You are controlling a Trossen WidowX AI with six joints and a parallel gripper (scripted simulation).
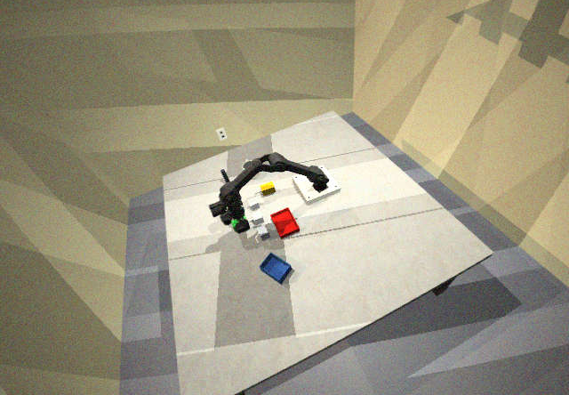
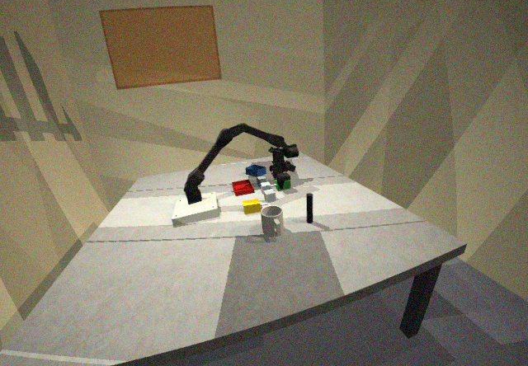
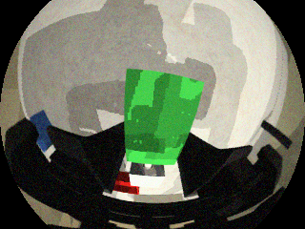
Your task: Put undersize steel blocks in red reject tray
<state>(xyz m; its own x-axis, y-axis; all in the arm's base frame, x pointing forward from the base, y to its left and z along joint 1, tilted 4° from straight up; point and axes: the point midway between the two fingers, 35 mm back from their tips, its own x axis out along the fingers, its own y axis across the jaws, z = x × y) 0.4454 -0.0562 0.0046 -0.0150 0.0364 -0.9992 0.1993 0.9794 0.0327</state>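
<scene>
Claw: the black parallel-jaw gripper is clamped on the green gauge, pointing down w/ a finger on each side of it.
Gauge: green blocky GO gauge, btwn the fingers, near the steel blocks; can't tell if its underside touches the tabletop.
Blocks: small pale-grey steel blocks, in a row btwn gauge & red tray; at least 3 visible in top view. Bore sizes can't be told.
Red tray: shallow red rectangular reject tray, just beside the blocks, on the arm-base side; no block seen in it.
Blue tray: blue rectangular open tray, past the end of the row, away from the yellow block.
Yellow: yellow rectangular block, near the row's other end.
Mug: pale-grey round mug w/ handle, near yellow block.
Cyl: thin black upright cylinder, apart from mug.
Base: white flat slab under the black arm's foot, red tray nearby.
</scene>
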